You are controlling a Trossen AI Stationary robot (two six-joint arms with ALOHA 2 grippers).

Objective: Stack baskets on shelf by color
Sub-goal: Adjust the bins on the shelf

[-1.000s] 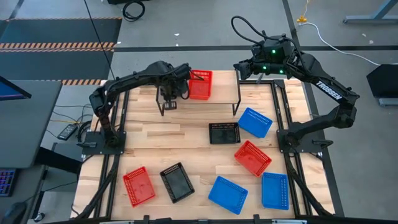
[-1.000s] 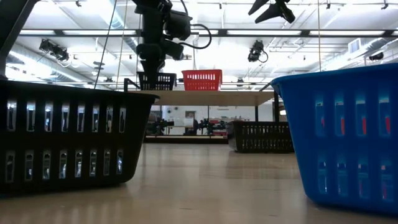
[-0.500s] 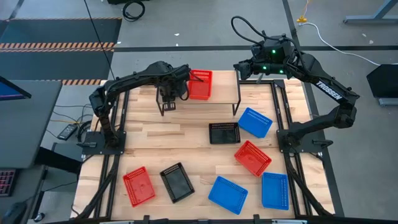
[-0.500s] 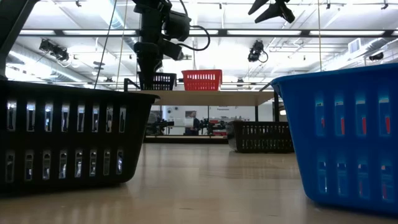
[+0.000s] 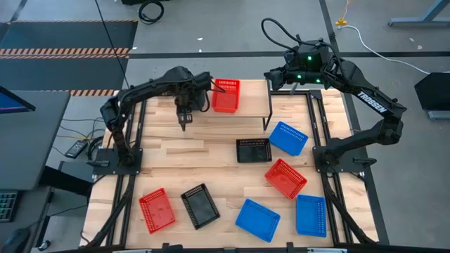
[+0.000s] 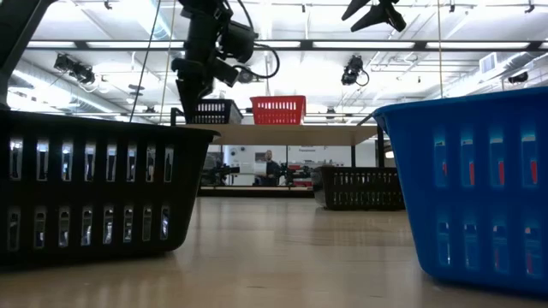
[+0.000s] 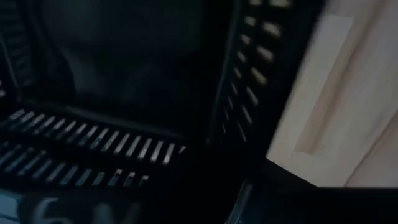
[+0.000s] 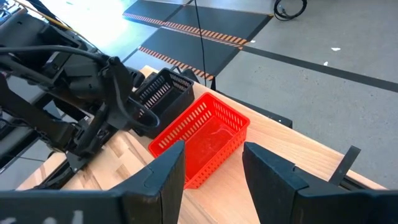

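Along the table's near edge in the high view: red basket (image 5: 156, 210), black basket (image 5: 200, 205), two blue baskets (image 5: 257, 219) (image 5: 311, 214), all flat, apart from one another. Low view has the near black basket (image 6: 90, 188) and a blue one (image 6: 467, 184) filling the foreground.

Mid-table: red basket (image 5: 285, 177), another black basket (image 5: 253, 150), and a third blue basket (image 5: 288, 138) just beside it, tilted relative to the table edges.

Far end: shelf (image 5: 254, 93) with a red basket (image 5: 226, 95) sitting near its middle. To the left of it, a black basket (image 6: 214, 111) rests on the shelf top, mostly hidden under the left arm in the high view. Left gripper (image 5: 185, 105) is right over this black basket; left wrist view shows dark mesh wall (image 7: 99, 149) close up and pale wood beside it. Fingers not distinguishable, so cannot tell whether it is gripping or has let go.

Right gripper (image 8: 211, 165) hovers high beyond the shelf's right end, fingers parted, holding nothing, aimed at the red basket (image 8: 202, 137).
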